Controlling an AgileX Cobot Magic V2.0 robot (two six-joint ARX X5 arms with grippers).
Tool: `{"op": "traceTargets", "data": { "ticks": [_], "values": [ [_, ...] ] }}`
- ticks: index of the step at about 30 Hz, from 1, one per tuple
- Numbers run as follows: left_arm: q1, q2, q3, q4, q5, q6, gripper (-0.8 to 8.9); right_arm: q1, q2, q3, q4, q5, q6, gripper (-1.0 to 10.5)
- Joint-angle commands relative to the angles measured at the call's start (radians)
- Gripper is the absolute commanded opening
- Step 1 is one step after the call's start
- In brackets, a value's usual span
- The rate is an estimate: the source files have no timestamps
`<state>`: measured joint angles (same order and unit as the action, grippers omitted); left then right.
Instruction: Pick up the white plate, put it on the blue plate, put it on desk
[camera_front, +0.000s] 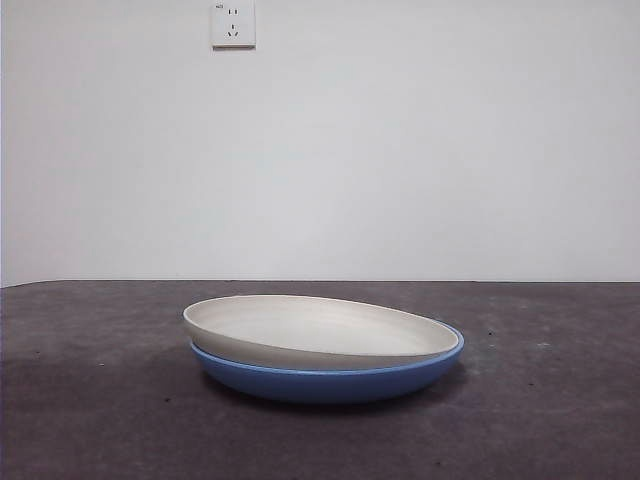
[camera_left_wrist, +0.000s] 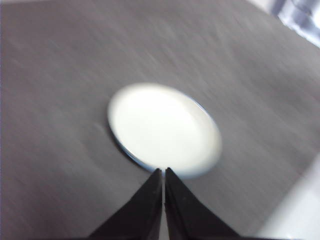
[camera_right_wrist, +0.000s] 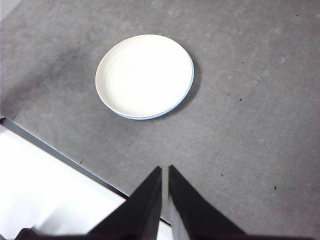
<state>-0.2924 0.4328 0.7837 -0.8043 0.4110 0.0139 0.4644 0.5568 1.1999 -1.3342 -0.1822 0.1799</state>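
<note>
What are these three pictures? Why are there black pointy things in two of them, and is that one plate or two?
These pictures come from a robot with two arms at a table. One camera sits low by the table and looks across it. The other two ride on the arms' wrists and look down. The black points are each arm's end effector: the left end effector and the right end effector. Both have their jaws closed and hold nothing. There are two plates: a white plate sits tilted on top of a blue plate, and from above only a thin blue edge peeks out. They rest on the dark grey desk. A power socket is on the wall.
</note>
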Motion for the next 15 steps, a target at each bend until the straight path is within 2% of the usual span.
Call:
{"op": "traceTargets", "data": {
  "ticks": [1, 3, 7, 11, 15],
  "values": [
    [0.062, -0.098, -0.154, 0.207, 0.004, 0.030, 0.11, 0.006, 0.003, 0.018, -0.043, 0.000, -0.005, 0.2],
    [0.117, -0.177, -0.283, 0.338, -0.010, 0.034, 0.11, 0.006, 0.003, 0.018, -0.043, 0.000, -0.005, 0.2],
    [0.209, -0.286, -0.488, 0.500, -0.119, -0.016, 0.11, 0.006, 0.003, 0.018, -0.043, 0.000, -0.005, 0.2],
    [0.265, -0.351, -0.611, 0.532, -0.209, -0.056, 0.11, 0.006, 0.003, 0.018, -0.043, 0.000, -0.005, 0.2],
    [0.274, -0.387, -0.672, 0.536, -0.305, -0.060, 0.11, 0.006, 0.003, 0.018, -0.043, 0.000, -0.005, 0.2]
  ]
}}
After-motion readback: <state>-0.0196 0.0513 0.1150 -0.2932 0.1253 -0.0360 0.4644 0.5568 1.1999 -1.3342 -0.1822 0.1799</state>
